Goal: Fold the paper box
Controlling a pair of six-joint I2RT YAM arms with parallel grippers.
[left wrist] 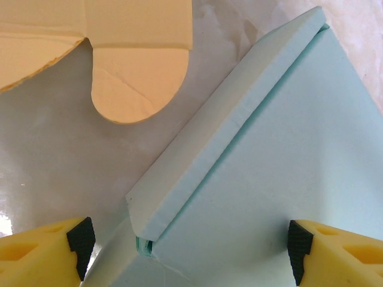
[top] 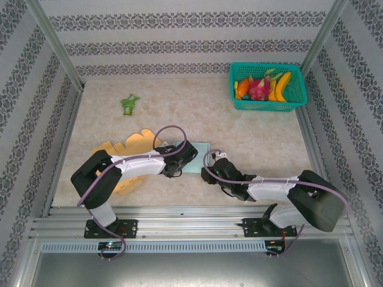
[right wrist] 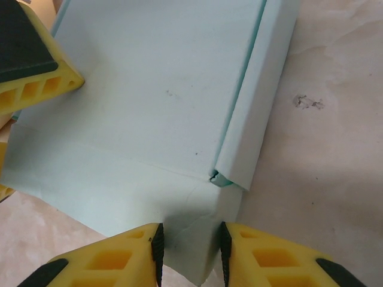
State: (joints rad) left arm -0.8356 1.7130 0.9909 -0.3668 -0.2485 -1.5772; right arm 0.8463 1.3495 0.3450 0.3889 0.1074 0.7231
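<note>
- Right gripper [right wrist: 190, 254]: jaws narrow, poised over the near corner flap [right wrist: 179, 209] of the paper box [right wrist: 149, 89]. We see nothing clamped.
- Right arm: elbow low, forearm reaching in from the right to the box's near edge.
- Left gripper [left wrist: 188, 248]: jaws wide, straddling the box from the left and holding nothing.
- Left arm: folded low, forearm lying across towards the middle.
- The box lies flat on the table [top: 251, 143] between the two grippers, pale blue. Both side flaps are already folded up along the panel's edges.
- Handling, our judgement: thin card, light, stiff only along the creases. It is likely to slide on the smooth top, so pin the panel with one gripper. Pinch a flap at its free edge, near a crease.
- Orange card sheet [top: 128, 146]: just left of the box, apart from it.
- Far side: a small green thing [top: 128, 104] and a basket [top: 269, 106] of fruit, well apart.
</note>
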